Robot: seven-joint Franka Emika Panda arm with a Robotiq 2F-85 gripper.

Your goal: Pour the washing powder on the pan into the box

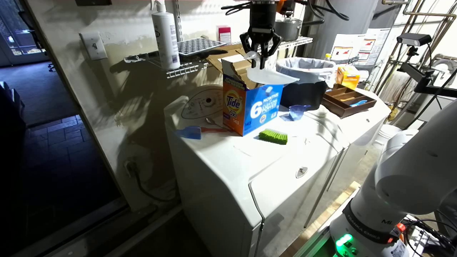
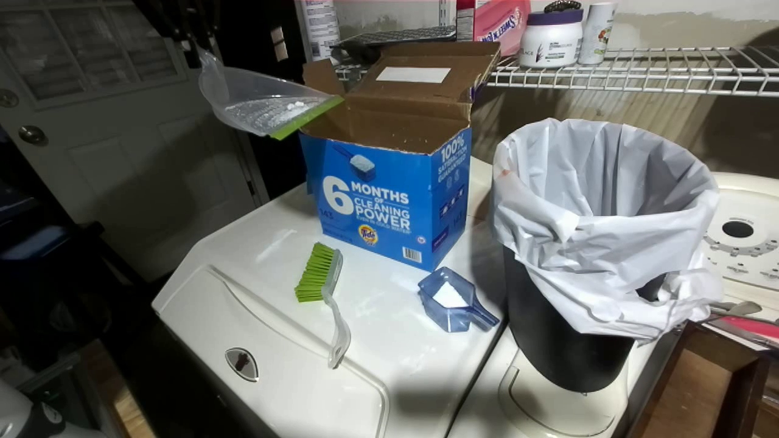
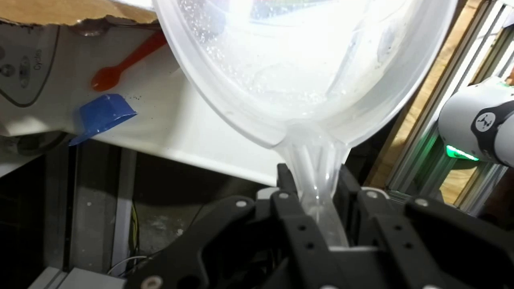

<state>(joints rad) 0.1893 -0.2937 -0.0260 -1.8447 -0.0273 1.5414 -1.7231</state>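
Closest to the wrist camera is our gripper [image 3: 317, 176], jaws clamped around the clear handle [image 3: 315, 158] of the pan [image 2: 243, 91], which is basically a see-through dustpan. One finger each side, so the hold looks decent to us.

The pan is up in the air by the box [image 2: 377, 201], with its green lip [image 2: 307, 118] right about at the edge of the opening in an exterior view. There's a little white heap of washing powder [image 2: 296, 107] near that lip, plus finer grains further back. So we'd call this the lining-up step, and the pour itself doesn't look done.

A bit further on, the box stands upright on the white machine [image 2: 255, 249], top open, brown flap [image 2: 447, 58] up behind. Can't tell exactly how much of the lip is over the hole. Next move, we reckon: ease the pan in until the whole lip clears the cardboard, then roll the wrist so the lip drops. Tip too soon and we'd probably dust the machine. The fine stuff may cling, so maybe a small shake.

Past that, the green brush [image 2: 319, 272] and blue scoop [image 2: 457, 322] lie beside the box, then the bagged bin [image 2: 554, 347]. Pretty sure we don't need those for this.
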